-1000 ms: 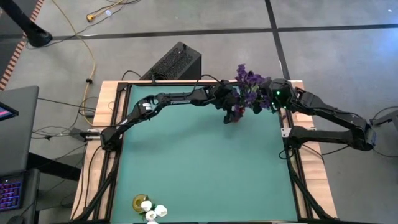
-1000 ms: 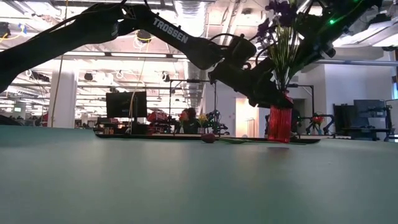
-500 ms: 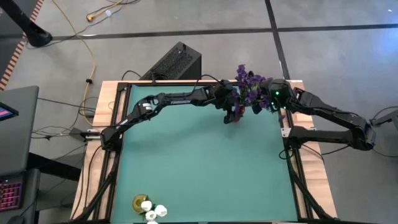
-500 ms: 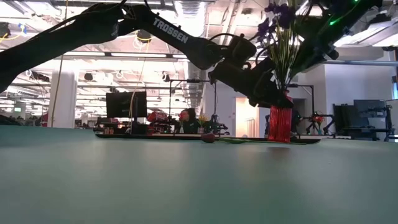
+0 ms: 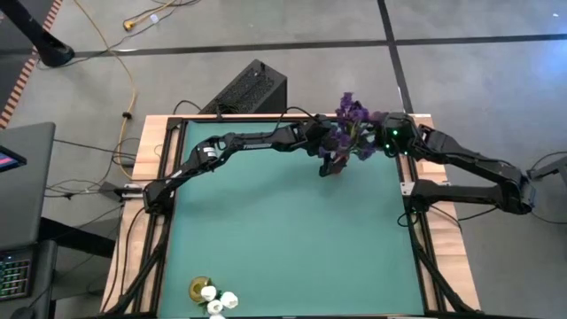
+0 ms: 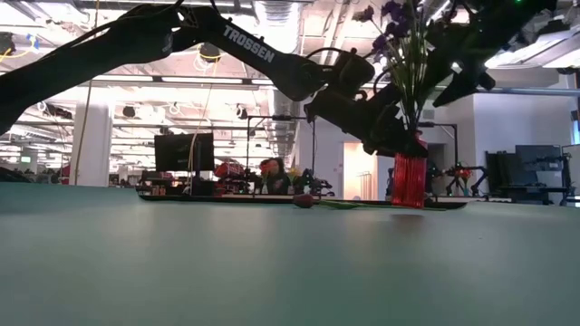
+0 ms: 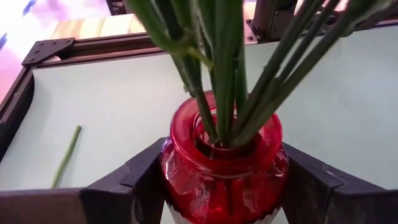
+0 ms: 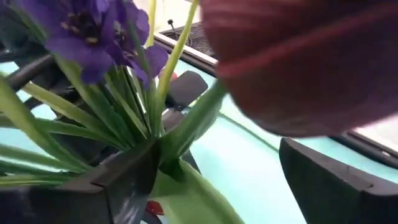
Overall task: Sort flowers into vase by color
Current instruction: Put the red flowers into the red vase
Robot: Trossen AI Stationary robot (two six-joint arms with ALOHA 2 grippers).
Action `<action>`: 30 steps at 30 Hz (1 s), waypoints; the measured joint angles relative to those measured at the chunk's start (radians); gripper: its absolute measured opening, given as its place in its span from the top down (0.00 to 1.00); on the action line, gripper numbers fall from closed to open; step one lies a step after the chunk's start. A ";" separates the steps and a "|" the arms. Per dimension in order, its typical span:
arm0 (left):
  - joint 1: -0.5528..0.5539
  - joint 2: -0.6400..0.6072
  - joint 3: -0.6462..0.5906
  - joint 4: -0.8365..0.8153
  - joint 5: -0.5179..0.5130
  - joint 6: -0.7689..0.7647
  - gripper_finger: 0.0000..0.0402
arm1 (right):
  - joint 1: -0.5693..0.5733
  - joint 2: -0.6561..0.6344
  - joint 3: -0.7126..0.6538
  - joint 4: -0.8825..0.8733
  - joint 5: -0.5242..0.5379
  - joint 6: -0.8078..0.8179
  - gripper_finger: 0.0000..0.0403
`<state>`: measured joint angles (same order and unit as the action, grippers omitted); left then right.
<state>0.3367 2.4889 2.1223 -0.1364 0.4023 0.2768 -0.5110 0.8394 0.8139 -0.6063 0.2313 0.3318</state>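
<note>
A red glass vase stands at the table's far side with bushy purple sprigs in it; their green stems go into its mouth. My left gripper is shut on the vase. My right gripper is open, in among the flowers from the right. In its wrist view a dark red tulip bud shows close up, with purple heads beyond. Another dark red tulip lies flat on the table behind the vase. My left gripper pinches the vase's shoulder, just below the neck, between its two fingers. It comes slanting down from the table's left. The vase stands upright, its base on the table. My right gripper has a green stem and leaf lying against the inner side of one finger. The other finger stands apart from it.
A small yellowish vase with white tulip heads stands at the table's near left corner. A loose green stem lies on the mat near the far frame. A black box sits beyond the far edge.
My right gripper has gone a little toward the table's left, into the bunch. The purple heads have leaned toward the left while the vase has stayed in place in my left gripper.
</note>
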 joint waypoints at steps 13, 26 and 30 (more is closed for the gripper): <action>0.000 0.000 0.002 0.030 -0.108 0.001 0.44 | -0.002 -0.017 -0.001 0.023 0.026 0.276 0.10; 0.000 0.000 0.002 0.038 -0.200 0.000 0.44 | -0.002 -0.071 -0.001 0.117 0.152 0.459 0.10; 0.001 0.000 0.002 0.045 -0.209 -0.007 0.44 | -0.002 -0.069 -0.001 0.115 0.160 0.464 0.10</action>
<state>0.3373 2.4889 2.1239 -0.0910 0.1932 0.2693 -0.5129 0.7700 0.8127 -0.4917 0.3912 0.7959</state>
